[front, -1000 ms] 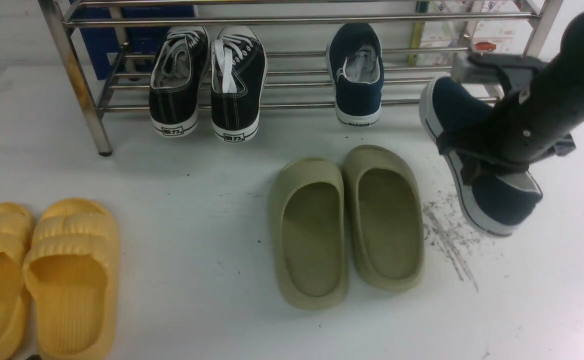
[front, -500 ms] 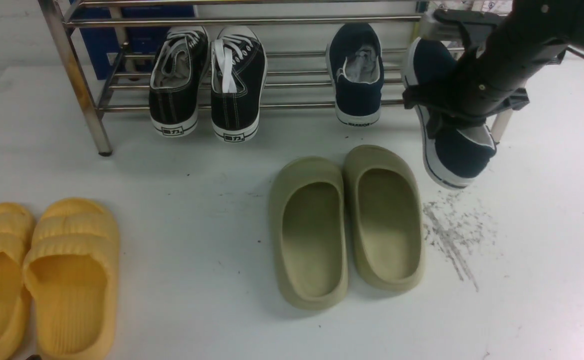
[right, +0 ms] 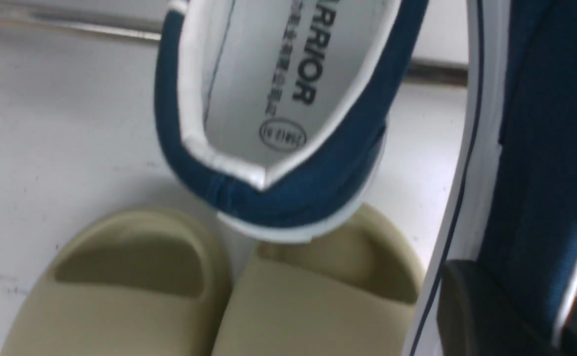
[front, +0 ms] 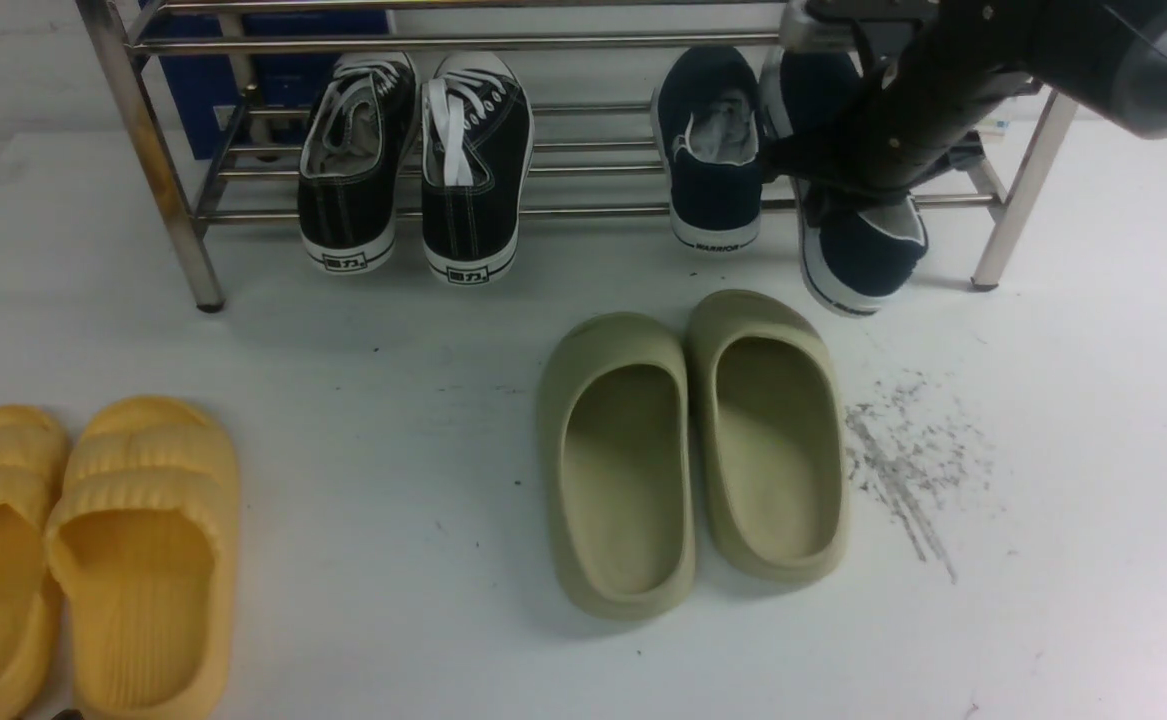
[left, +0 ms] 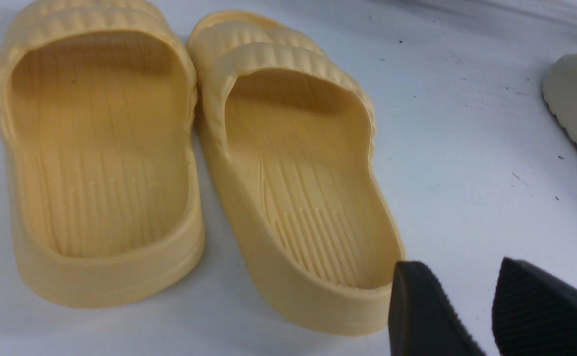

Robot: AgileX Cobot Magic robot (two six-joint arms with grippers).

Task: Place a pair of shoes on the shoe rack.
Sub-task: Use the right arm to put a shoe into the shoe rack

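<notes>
One navy shoe (front: 713,150) sits on the lower bars of the shoe rack (front: 583,42), toe inward and its heel with the printed strip facing the front; the right wrist view shows its white insole printed with the end of "WARRIOR". The second navy shoe (front: 858,250) is just beside it toward the rack's right end, turned on its side with the white sole toward its mate; its toe reaches under the top bar and its heel hangs out past the front lower bar. Whether it rests on the bars cannot be told. The right gripper (front: 828,185) has its jaws closed on this shoe's side wall, with one dark finger (right: 471,306) pressed against the white sole edge.

Further left on the same shelf stand the black lace-up sneakers (front: 408,165); the olive-green slides (front: 693,450) lie on the white table (front: 393,400) in front of the navy pair, with dark scuff marks (front: 903,450) to their right. The yellow slides (front: 83,550) lie well apart at the left; the left gripper (left: 471,316) hangs just beside them, jaws parted and holding nothing.
</notes>
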